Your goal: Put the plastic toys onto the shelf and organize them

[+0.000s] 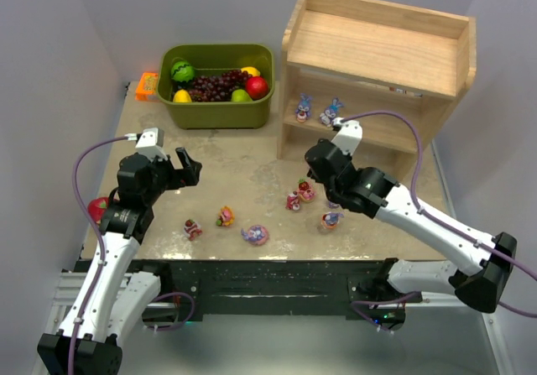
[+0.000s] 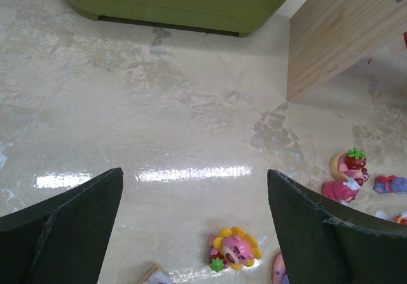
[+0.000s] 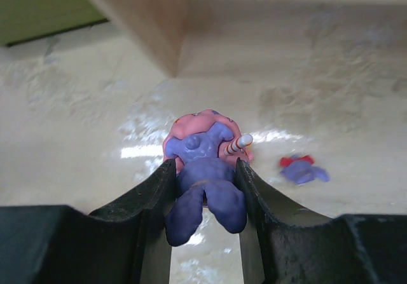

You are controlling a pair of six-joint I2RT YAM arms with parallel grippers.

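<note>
Two blue-purple long-eared bunny figurines (image 1: pixel 303 106) (image 1: pixel 331 111) stand on the lower tier of the light wooden two-tier shelf (image 1: pixel 377 52) at the far right corner of the bench (image 1: pixel 243 161), so the job looks begun but far from finished. A third bunny on a pink base (image 3: pixel 202 192) is clenched between the fingers of the right hand (image 3: pixel 205 168), near the shelf's left side board (image 3: pixel 159 36). It is clear of the bench.

Seven more plastic toys (image 1: pixel 255 235), pink-red bears and bunnies, lie scattered toward the middle of the near edge. Among them is a pink bear with a yellow flower rim (image 2: pixel 234 249), just ahead of the left hand (image 2: pixel 194 176), which hangs released and holds nothing.

An olive-green plastic bin of fake fruit (image 1: pixel 220 117) sits at the far edge, left of the shelf and off the route. By my judgement, the side board and the two placed bunnies are what crowd the way in.
</note>
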